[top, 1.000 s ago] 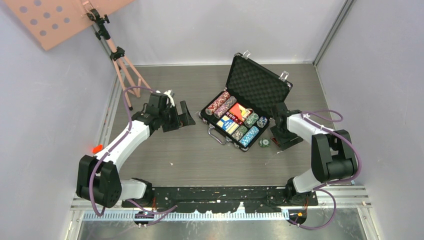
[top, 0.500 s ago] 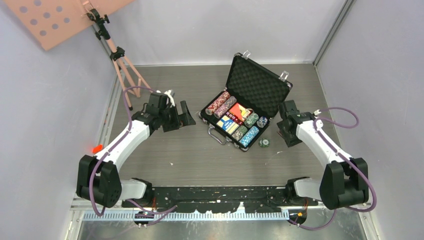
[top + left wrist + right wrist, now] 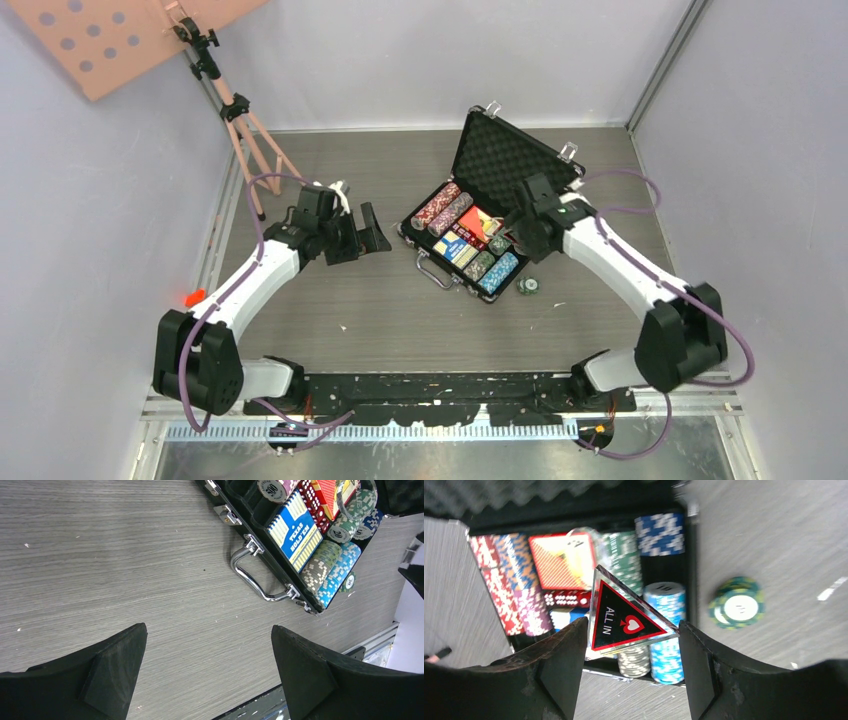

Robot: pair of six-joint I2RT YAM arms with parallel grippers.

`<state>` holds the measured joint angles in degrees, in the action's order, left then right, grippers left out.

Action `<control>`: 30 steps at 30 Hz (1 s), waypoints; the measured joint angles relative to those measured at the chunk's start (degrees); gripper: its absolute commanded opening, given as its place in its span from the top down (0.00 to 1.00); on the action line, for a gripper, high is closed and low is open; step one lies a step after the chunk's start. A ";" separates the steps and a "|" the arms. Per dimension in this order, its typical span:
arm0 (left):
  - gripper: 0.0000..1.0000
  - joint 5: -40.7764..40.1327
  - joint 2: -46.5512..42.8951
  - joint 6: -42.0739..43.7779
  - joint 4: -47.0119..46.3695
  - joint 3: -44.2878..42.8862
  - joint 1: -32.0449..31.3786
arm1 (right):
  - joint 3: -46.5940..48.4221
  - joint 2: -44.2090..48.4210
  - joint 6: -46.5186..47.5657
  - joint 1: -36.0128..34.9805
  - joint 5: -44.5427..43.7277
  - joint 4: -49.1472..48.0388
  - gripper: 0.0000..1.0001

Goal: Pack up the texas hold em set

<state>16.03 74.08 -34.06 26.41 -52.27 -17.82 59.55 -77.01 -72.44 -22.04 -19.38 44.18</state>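
The black briefcase (image 3: 516,165) lies open, foam lid raised, with rows of poker chips (image 3: 492,268), a red deck (image 3: 560,560), a blue deck (image 3: 295,530) and red dice (image 3: 566,599) in its tray. My right gripper (image 3: 633,624) hovers over the tray's right half (image 3: 522,222), shut on a clear triangular "ALL IN" marker (image 3: 626,617) held corner to edge between the fingers. A short stack of green chips (image 3: 529,287) sits loose on the table just right of the case (image 3: 736,605). My left gripper (image 3: 209,627) (image 3: 368,232) stands open and empty, left of the case.
A pink tripod (image 3: 245,125) with a pink dotted board (image 3: 110,35) stands at the back left. Grey walls close in both sides. The case's metal handle (image 3: 255,577) juts toward the near side. A small red object (image 3: 193,297) lies at the left edge.
My right arm swung from the table right of the case, near the loose green chips, up and left over the tray, carrying the triangular marker. The left arm stayed still.
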 measured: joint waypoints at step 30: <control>0.27 2.45 23.37 -0.26 -13.25 -12.57 1.07 | 13.90 -13.11 19.21 -6.40 5.60 -8.48 0.09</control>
<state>18.48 97.45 -34.33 13.17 -64.84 -16.75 73.45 -90.13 -53.23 -28.45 -13.78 35.70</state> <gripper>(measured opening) 0.824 0.924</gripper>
